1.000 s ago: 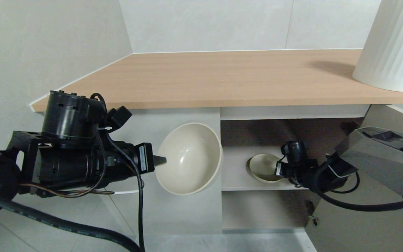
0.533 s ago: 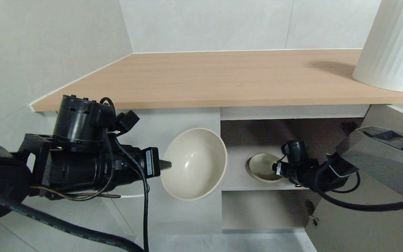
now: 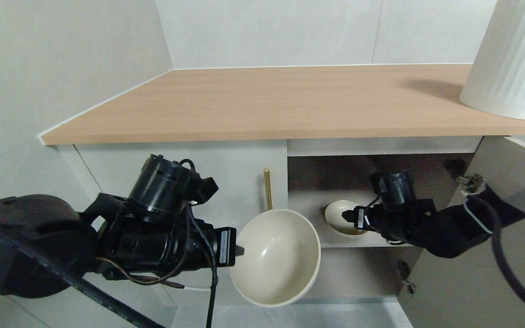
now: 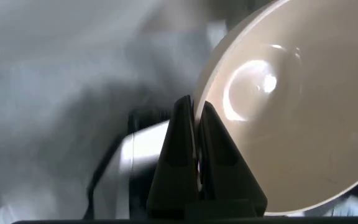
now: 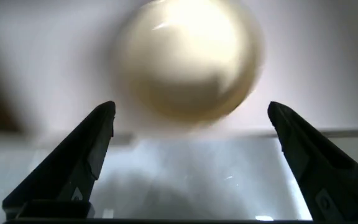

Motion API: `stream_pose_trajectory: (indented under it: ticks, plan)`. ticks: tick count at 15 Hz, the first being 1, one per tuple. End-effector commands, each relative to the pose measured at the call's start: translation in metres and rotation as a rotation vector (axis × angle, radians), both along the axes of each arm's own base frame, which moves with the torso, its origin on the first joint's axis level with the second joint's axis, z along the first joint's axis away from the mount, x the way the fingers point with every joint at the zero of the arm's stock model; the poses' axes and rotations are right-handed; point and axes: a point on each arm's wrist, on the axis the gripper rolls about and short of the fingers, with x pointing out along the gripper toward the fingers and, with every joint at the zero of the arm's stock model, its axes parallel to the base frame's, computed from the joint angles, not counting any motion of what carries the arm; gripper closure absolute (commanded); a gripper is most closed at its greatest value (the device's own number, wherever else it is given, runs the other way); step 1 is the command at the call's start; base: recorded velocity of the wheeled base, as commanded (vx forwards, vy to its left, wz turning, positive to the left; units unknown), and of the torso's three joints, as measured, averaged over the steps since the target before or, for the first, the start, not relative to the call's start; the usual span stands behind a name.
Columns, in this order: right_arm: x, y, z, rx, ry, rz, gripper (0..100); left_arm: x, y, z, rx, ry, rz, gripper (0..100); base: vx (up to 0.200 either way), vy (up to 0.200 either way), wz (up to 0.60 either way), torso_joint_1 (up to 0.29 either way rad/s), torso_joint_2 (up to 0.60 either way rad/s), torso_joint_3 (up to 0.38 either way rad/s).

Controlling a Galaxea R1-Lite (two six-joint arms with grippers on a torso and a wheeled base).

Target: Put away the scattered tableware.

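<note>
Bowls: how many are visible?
2. A large bowl in the left gripper, outside the cabinet; a small bowl on the cabinet shelf. Others may be hidden inside.

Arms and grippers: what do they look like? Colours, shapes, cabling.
Left arm and right arm matte black, each with a cylindrical housing on top. Left gripper and right gripper: tapered wedge-shaped black fingers, white printed label behind each. Thick black cables trail both; thin brown and white wires under the left.

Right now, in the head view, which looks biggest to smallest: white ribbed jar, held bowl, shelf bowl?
1. White ribbed jar.
2. Held bowl, nearest the camera.
3. Shelf bowl, farther back, so real size unsure.
</note>
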Motion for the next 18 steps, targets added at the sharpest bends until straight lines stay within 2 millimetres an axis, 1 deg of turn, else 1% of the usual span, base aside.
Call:
stream_pose_trajectory:
  ticks: [1, 3, 4, 5, 7, 9, 11, 14, 15, 17, 18]
  plan:
    - [-0.061, 0.011, 0.057, 0.054, -0.041, 0.198, 0, 0.0, -0.01, -0.013, 0.039, 0.035, -0.022, 100, 0.0, 0.0, 0.0, 0.0, 0.0, 0.0]
    - [-0.086, 0.016, 0.076, 0.079, -0.022, 0.297, 0, 0.004, -0.016, -0.03, 0.108, 0.057, 0.003, 100, 0.0, 0.0, 0.0, 0.0, 0.0, 0.0]
    - [-0.094, 0.018, 0.08, 0.088, -0.006, 0.333, 0, 0.006, -0.023, -0.041, 0.156, 0.068, 0.01, 100, 0.0, 0.0, 0.0, 0.0, 0.0, 0.0]
    - [-0.102, 0.02, 0.084, 0.095, 0.005, 0.37, 0, 0.008, -0.029, -0.056, 0.228, 0.071, 0.035, 100, 0.0, 0.0, 0.0, 0.0, 0.0, 0.0]
    - [-0.109, 0.026, 0.084, 0.094, 0.019, 0.406, 0, 0.013, -0.034, -0.073, 0.327, 0.058, 0.086, 100, 0.0, 0.0, 0.0, 0.0, 0.0, 0.0]
    - [-0.115, 0.032, 0.079, 0.083, 0.038, 0.435, 0, 0.013, -0.036, -0.073, 0.331, 0.044, 0.089, 100, 0.0, 0.0, 0.0, 0.0, 0.0, 0.0]
    - [-0.123, 0.046, 0.066, 0.061, 0.079, 0.484, 0, 0.013, -0.036, -0.069, 0.322, 0.031, 0.091, 100, 0.0, 0.0, 0.0, 0.0, 0.0, 0.0]
    - [-0.125, 0.055, 0.051, 0.03, 0.121, 0.509, 0, 0.012, -0.037, -0.068, 0.32, 0.026, 0.082, 100, 0.0, 0.0, 0.0, 0.0, 0.0, 0.0]
    - [-0.125, 0.06, 0.041, 0.009, 0.147, 0.515, 0, 0.011, -0.038, -0.067, 0.317, 0.024, 0.079, 100, 0.0, 0.0, 0.0, 0.0, 0.0, 0.0]
    - [-0.124, 0.065, 0.032, -0.007, 0.17, 0.522, 0, 0.011, -0.038, -0.066, 0.316, 0.02, 0.078, 100, 0.0, 0.0, 0.0, 0.0, 0.0, 0.0]
    - [-0.121, 0.068, 0.025, -0.021, 0.183, 0.514, 0, 0.009, -0.038, -0.06, 0.302, 0.005, 0.078, 100, 0.0, 0.0, 0.0, 0.0, 0.0, 0.0]
